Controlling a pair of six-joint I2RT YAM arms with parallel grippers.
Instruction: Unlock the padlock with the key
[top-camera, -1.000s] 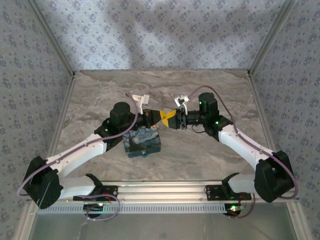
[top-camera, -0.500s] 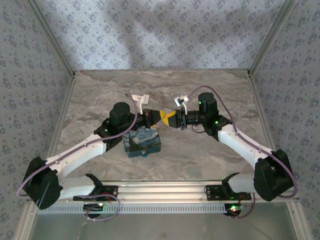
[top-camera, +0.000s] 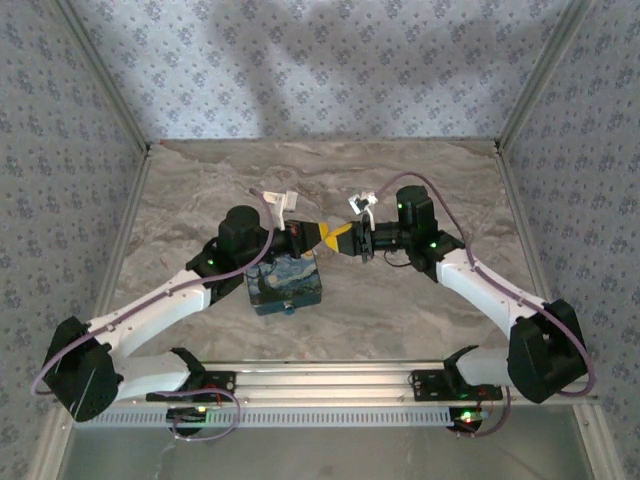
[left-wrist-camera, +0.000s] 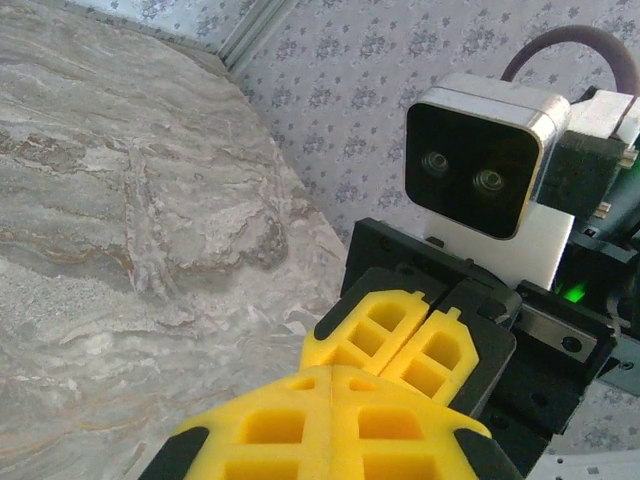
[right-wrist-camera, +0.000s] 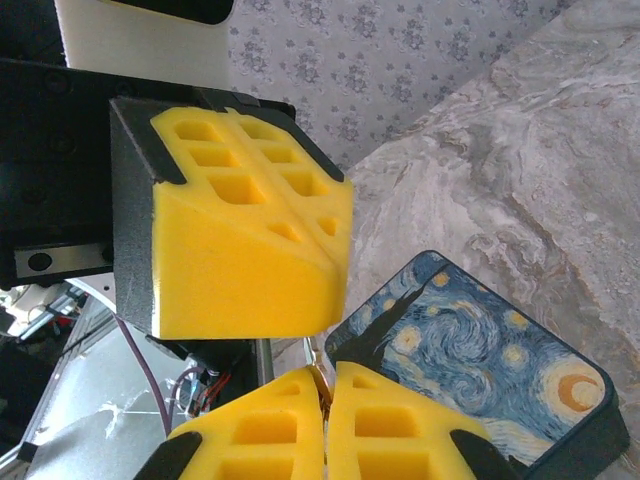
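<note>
My two grippers meet tip to tip above the table's middle. The left gripper is shut, its yellow fingers pressed together with nothing showing between them. My right gripper is shut on the key, a thin metal sliver poking out of the seam toward the lower edge of the left gripper's fingers. The left wrist view has the right gripper's fingers just beyond mine. A small blue-grey piece, apparently the padlock, hangs at the front edge of the starry-night box.
The painted box lies on the marble table just below and left of the meeting grippers. Patterned walls close in the back and both sides. A metal rail runs along the near edge.
The left arm's rear links have drifted slightly to the left. Both grippers stay tip to tip in the same spot, and the box has not moved.
</note>
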